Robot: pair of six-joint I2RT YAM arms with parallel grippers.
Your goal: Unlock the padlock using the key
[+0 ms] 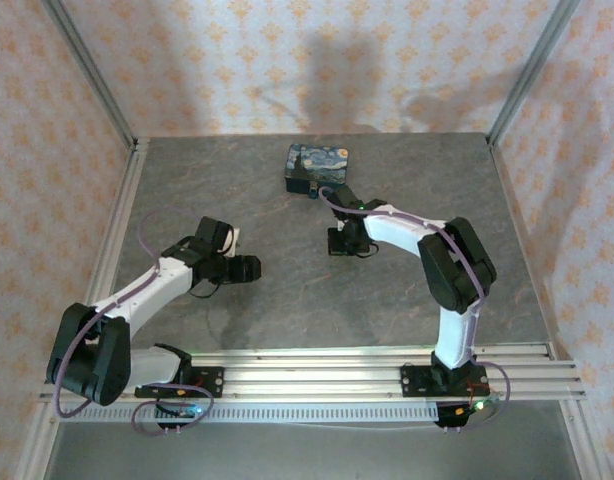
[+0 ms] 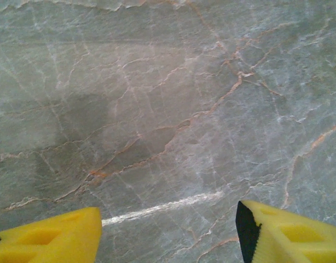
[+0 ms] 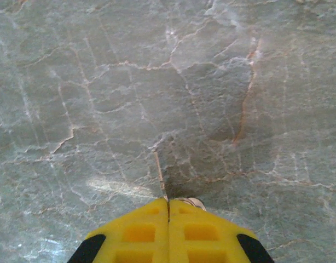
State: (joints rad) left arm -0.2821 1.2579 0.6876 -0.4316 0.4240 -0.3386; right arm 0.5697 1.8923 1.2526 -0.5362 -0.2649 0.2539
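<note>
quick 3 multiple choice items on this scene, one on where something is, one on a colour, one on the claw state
1. Where is the painted box?
a) on the far part of the table, beyond the right claw
b) between the arm bases
c) held in a claw

2. What colour are the claw fingers?
a) red
b) yellow
c) white

3. How do the claws stand?
a) both open
b) left claw open, right shut
c) left shut, right open

Key: 1a, the top view shows it past the right claw. 2b, both wrist views show yellow fingers. 3b, the left fingers stand wide apart and the right ones meet.
</note>
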